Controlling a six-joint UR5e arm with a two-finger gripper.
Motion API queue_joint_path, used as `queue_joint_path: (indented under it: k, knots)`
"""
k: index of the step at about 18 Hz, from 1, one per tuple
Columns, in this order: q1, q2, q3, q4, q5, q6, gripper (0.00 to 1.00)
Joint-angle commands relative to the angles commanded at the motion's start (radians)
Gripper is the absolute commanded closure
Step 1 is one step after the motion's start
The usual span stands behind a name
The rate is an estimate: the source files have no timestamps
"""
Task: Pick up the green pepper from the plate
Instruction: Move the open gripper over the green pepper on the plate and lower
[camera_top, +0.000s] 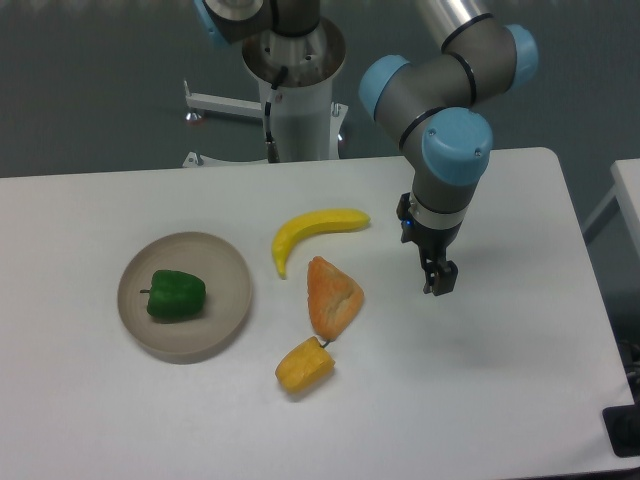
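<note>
White table (480, 400) fills most of the view, with a dark grey floor behind it and the robot's base pedestal at the far edge. We locate the green pepper (176, 295) lying inside the plate (228, 268), slightly left of the plate's centre, with its short stem pointing left. The plate sits on the left part of the table. To the right of the plate, well apart from it, we see a yellow banana (312, 231), curved and lying flat. Just below the banana lies an orange wedge-shaped toy food (333, 295), and a small yellow-orange piece (305, 367) touches its lower tip. Further right, we find the gripper (439, 284) pointing down over bare table, well apart from the plate and pepper. Its fingers are wide apart with nothing between them.
</note>
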Motion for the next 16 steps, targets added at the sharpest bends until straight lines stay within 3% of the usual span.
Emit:
queue_joint_path:
  k: [6, 8, 12, 16]
  knots:
    - [-0.003, 0.021, -0.009, -0.003, -0.017, -0.009, 0.0]
    - [-0.027, 0.05, -0.037, 0.003, -0.066, -0.122, 0.0]
    - [-0.179, 0.052, -0.026, 0.014, -0.074, -0.426, 0.0]
    - [-0.314, 0.04, -0.034, 0.014, -0.074, -0.5, 0.0]
